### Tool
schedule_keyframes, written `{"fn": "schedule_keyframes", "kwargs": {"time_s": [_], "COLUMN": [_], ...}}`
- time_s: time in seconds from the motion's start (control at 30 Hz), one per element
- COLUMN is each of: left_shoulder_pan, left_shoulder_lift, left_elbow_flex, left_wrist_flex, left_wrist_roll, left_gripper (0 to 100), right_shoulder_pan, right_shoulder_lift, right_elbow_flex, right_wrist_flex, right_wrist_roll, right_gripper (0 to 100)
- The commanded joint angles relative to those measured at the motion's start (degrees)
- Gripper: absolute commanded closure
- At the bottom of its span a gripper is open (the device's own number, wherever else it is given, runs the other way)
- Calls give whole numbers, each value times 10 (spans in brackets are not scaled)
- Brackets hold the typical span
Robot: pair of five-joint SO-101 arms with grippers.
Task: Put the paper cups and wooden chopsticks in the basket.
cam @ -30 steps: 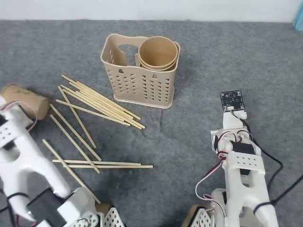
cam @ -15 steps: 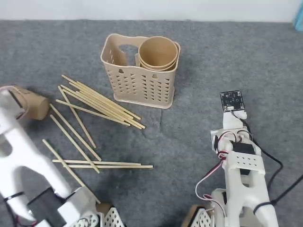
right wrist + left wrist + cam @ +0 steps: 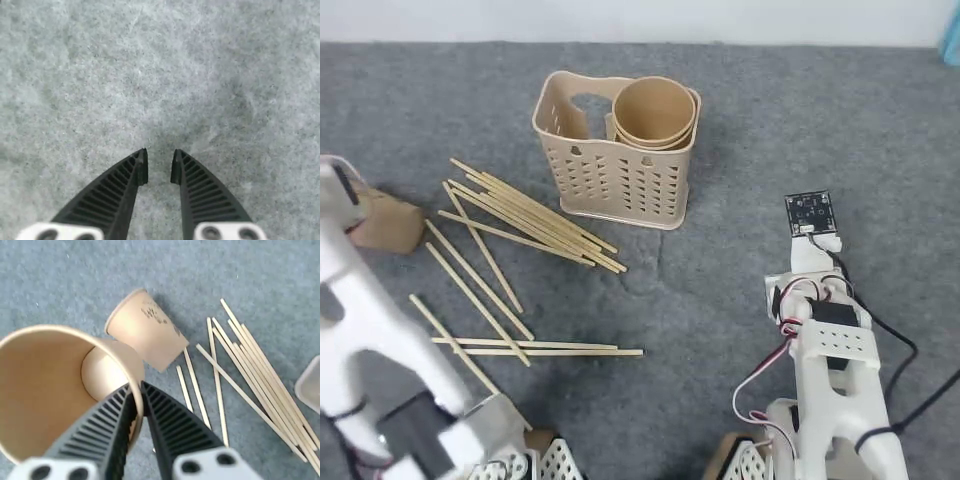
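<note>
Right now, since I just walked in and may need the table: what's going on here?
The left gripper has its fingers pinched on the wall of one paper cup; a second cup lies on its side beside the chopsticks scattered on the carpet. The basket already holds stacked cups. The right gripper hangs over bare carpet.

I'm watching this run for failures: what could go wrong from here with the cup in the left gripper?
1. The left gripper pinches only the thin wall of the held cup, so the cup may slip or crumple.
2. The chopsticks lie between it and the basket, and a low carry could scatter them.
</note>
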Motion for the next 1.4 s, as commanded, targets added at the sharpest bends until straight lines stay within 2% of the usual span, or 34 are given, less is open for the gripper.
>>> {"fn": "schedule_keyframes", "kwargs": {"time_s": [0.0,0.07,0.2,0.33,0.47,0.73,0.97,1.17,1.37], "left_shoulder_pan": [-35,-51,-67,-63,-19,170,351,519,590], "left_shoulder_lift": [73,142,240,257,257,257,258,258,265], "left_elbow_flex": [-110,-189,-309,-356,-409,-532,-655,-700,-632], "left_wrist_flex": [34,71,73,73,73,73,70,70,47], "left_wrist_roll": [-2,-2,-2,-3,8,107,229,232,213], "left_gripper": [988,988,988,988,988,988,988,988,988], "right_shoulder_pan": [-1,-1,-3,-3,-3,-2,-2,-1,-1], "right_shoulder_lift": [-20,-20,-20,-19,-19,-19,-19,-19,-19], "right_elbow_flex": [-4,-4,-4,-3,-3,-3,-3,-3,-3], "right_wrist_flex": [-10,-11,-12,-20,-22,-22,-22,-22,-22], "right_wrist_roll": [8,8,8,8,8,8,8,8,8], "right_gripper": [908,908,908,908,908,908,908,908,908]}}
